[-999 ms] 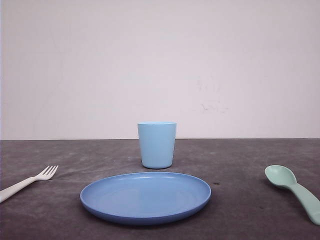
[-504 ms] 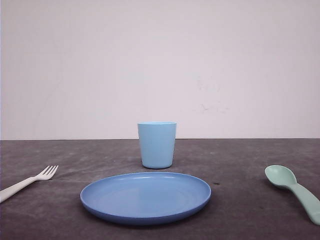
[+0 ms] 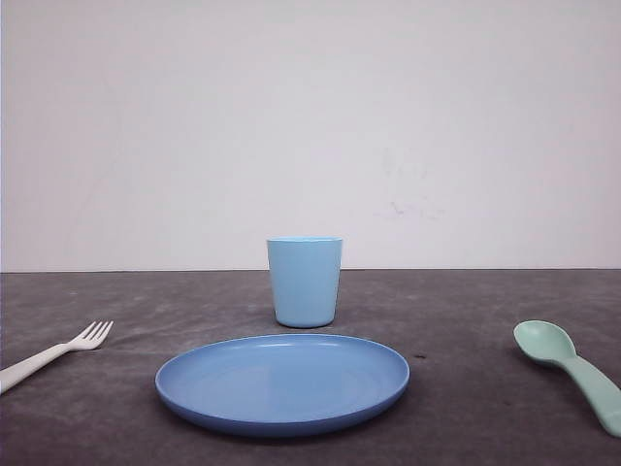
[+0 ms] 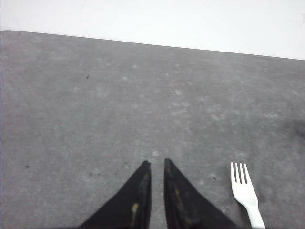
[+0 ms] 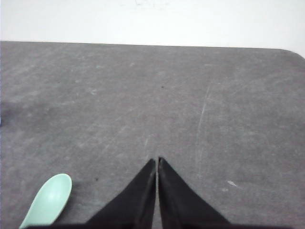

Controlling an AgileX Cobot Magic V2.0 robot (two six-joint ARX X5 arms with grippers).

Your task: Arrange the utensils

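Observation:
A white fork [image 3: 58, 351] lies on the dark table at the front left, tines pointing away from me. A mint-green spoon [image 3: 572, 367] lies at the front right, bowl away from me. In the left wrist view my left gripper [image 4: 156, 162] hovers over bare table with only a narrow slit between its fingers, nothing in it, the fork [image 4: 244, 187] lying just beside it. In the right wrist view my right gripper [image 5: 157, 159] is shut and empty, with the spoon's bowl [image 5: 47, 199] off to one side.
A round blue plate [image 3: 281, 381] sits at the table's centre front, with a light blue cup [image 3: 305, 282] standing upright right behind it. A plain white wall backs the table's far edge. Bare grey table [image 3: 485, 311] lies between plate and utensils.

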